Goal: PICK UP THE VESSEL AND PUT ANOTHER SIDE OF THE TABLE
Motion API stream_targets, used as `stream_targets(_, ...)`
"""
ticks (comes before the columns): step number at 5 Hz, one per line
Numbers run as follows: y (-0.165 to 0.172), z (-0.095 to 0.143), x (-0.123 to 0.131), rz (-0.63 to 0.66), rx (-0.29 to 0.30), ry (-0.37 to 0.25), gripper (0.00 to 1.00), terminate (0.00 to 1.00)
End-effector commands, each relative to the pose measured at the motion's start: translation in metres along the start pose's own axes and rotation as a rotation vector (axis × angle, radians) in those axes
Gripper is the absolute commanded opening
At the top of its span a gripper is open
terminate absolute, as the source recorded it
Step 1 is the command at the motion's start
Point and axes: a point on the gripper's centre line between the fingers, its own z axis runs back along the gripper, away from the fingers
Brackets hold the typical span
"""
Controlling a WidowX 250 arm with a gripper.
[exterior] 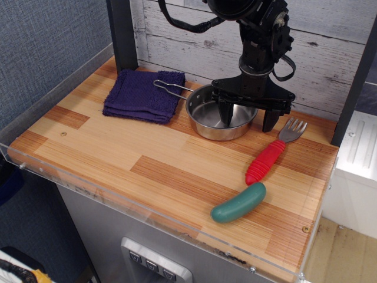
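Observation:
The vessel [213, 122], a small shiny steel pan, sits on the table [147, 159] at the back middle. Its wire handle [169, 88] reaches left over a purple cloth. My gripper [247, 119] is open and stands over the pan's right rim. One finger [227, 114] is inside the pan and the other finger [268, 121] is outside it, to the right. The jaws are spread wide and grip nothing.
A purple washcloth [143, 95] lies at the back left, next to the pan. A fork with a red handle [266, 161] lies right of the pan. A green pickle-shaped toy [238, 203] lies near the front right. A clear acrylic rim [118, 197] edges the table.

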Motion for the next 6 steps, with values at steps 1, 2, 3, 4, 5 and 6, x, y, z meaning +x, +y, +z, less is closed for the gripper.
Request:
stream_targets(1, 0.002, 0.067, 0.004, 0.023, -0.068, -0.103, 1.0, 0.0)
stream_targets(2, 0.015, 0.1, 0.003, 0.052, -0.095, -0.14, 1.0, 0.0)
stream_targets(3, 0.026, 0.124, -0.006, 0.054, -0.118, -0.159, 1.0, 0.0)
stream_targets(4, 0.026, 0.124, -0.006, 0.054, -0.118, -0.159, 1.0, 0.0)
stream_targets(5, 0.026, 0.124, -0.006, 0.054, -0.118, -0.159, 1.0, 0.0)
stream_targets(6, 0.026, 0.124, -0.006, 0.054, -0.118, -0.159, 1.0, 1.0)
